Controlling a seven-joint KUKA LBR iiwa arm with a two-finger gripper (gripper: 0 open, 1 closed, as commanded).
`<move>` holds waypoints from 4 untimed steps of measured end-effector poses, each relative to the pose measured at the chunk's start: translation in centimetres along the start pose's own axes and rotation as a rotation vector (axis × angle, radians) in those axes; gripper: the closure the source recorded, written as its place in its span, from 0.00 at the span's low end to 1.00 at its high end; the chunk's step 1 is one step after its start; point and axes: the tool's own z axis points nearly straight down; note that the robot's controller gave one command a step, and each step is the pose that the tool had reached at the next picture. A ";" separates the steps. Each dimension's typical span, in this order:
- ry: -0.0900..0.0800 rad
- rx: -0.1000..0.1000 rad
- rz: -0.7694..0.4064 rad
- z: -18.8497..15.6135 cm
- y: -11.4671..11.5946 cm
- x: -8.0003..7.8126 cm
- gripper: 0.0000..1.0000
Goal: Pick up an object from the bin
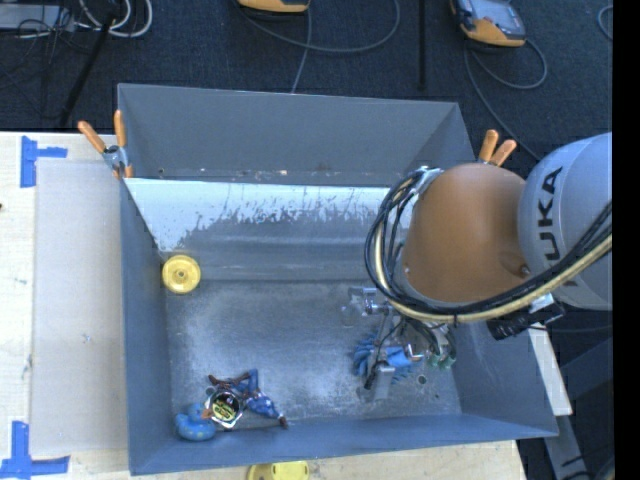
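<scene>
My gripper point(377, 372) is low over the bin's floor at the front right, under the arm's orange cover. A small blue thing point(394, 358) with dark parts lies right at the gripper's tip, partly hidden by it; whether it is gripped I cannot tell. A small green bit point(445, 361) shows just to the right of it.
A yellow round disc point(182, 274) lies at the left, near the back slope. At the front left sits a small cluster: a blue lump point(194, 427), a black-and-yellow round piece point(223, 407) and dark blue bits point(258, 404). Bare floor spans the bin's middle.
</scene>
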 end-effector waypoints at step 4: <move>-0.011 0.001 -0.213 7.5 -10.3 -3.2 0.00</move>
